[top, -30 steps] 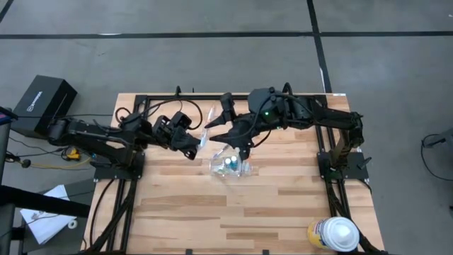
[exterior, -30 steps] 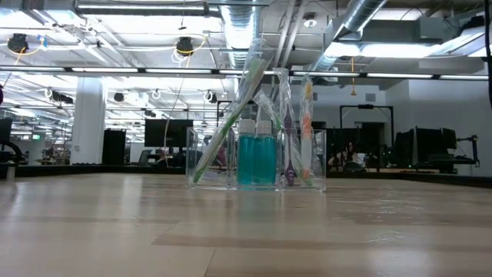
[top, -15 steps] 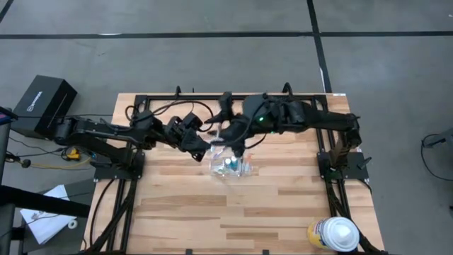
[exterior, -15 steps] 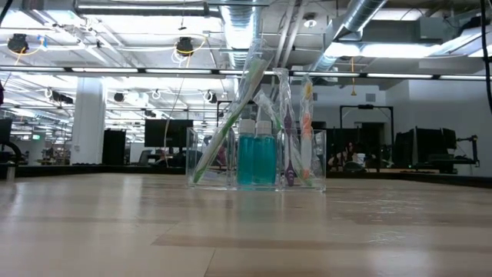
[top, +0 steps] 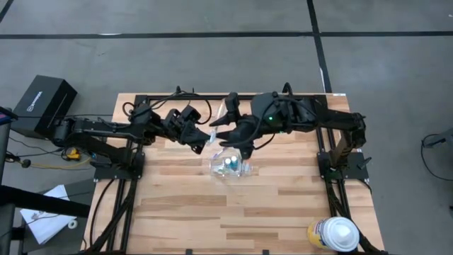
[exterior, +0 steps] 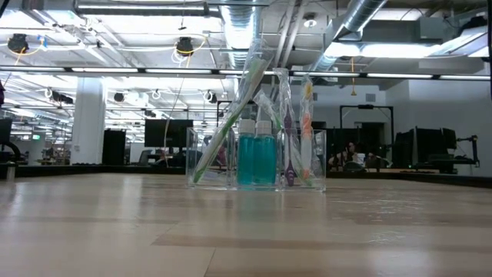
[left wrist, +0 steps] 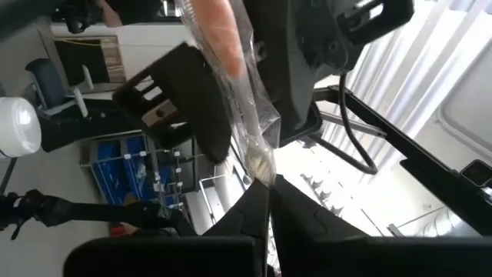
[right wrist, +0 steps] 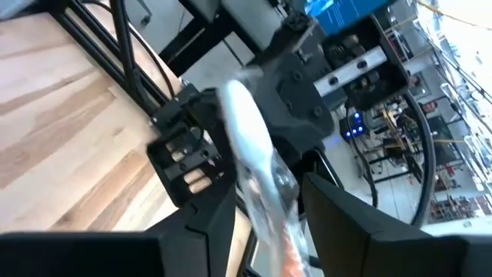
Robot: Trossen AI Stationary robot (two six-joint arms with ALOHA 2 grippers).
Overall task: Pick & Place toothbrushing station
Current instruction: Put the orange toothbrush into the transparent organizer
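A clear station (exterior: 256,158) stands on the table's middle (top: 230,165). It holds a leaning green toothbrush, two teal tubes with white caps, and purple and orange wrapped toothbrushes. My left gripper (top: 202,137) is shut on another toothbrush in a clear wrapper (left wrist: 231,69), just beyond the station's far side. My right gripper (top: 228,129) is open. Its fingers (right wrist: 207,223) stand on either side of that wrapped toothbrush (right wrist: 250,138); I cannot tell whether they touch it. My left gripper (left wrist: 267,181) pinches the clear wrapper's end (left wrist: 264,163) between its two fingertips. The wrapped toothbrush sticks out past the fingers toward my right gripper, lifted clear of the table.
A large white-and-yellow round container (top: 333,234) stands at the near right corner. A black box (top: 42,105) sits off the table's left side. Bare wood lies near the front edge (top: 233,219).
My left gripper has gone toward the table's right edge and a little toward the far edge, carrying the wrapped toothbrush in between my right gripper's open fingers. The station has stayed still.
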